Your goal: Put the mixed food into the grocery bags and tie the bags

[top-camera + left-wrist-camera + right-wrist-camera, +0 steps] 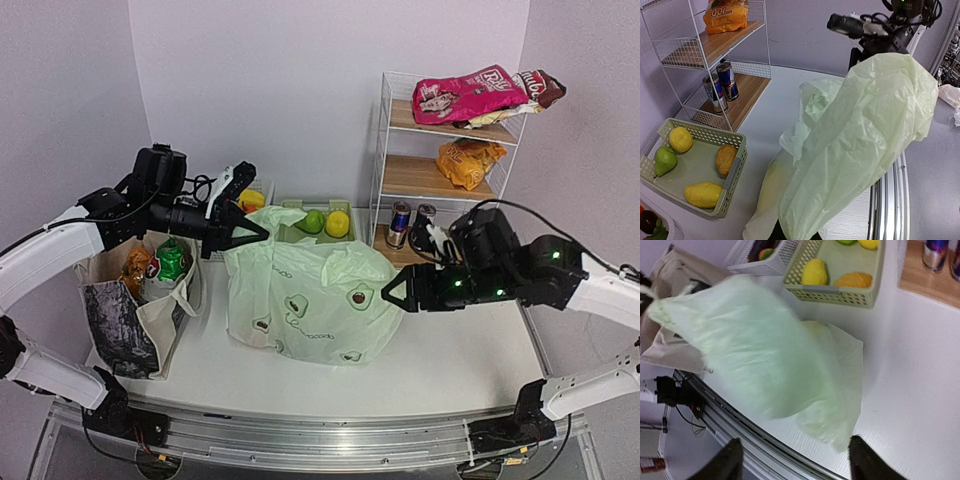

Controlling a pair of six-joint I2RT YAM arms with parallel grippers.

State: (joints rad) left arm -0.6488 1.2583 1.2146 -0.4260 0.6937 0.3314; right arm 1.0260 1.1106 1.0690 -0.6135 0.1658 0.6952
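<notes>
The pale-green avocado-print plastic bag (310, 295) stands mid-table. My left gripper (248, 232) is at its upper left corner. In the left wrist view the bag (860, 130) drapes over my fingers and hides them, and it looks gripped. A yellowish shape (772, 180) shows through it. My right gripper (392, 292) is open and empty at the bag's right side; the bag's edge (840, 430) lies just ahead of its spread fingers (865, 462). The beige tote (120, 320) stands at the left, holding an orange packet (137, 262) and a green-white packet (172, 260).
A wire shelf (385, 150) at the back right holds a pink packet (470, 95), an orange packet (470, 160) and two drink cans (400, 222). A green basket (735, 165) with yellow and green fruit stands behind the bag, with a white basket (264, 188) beside it.
</notes>
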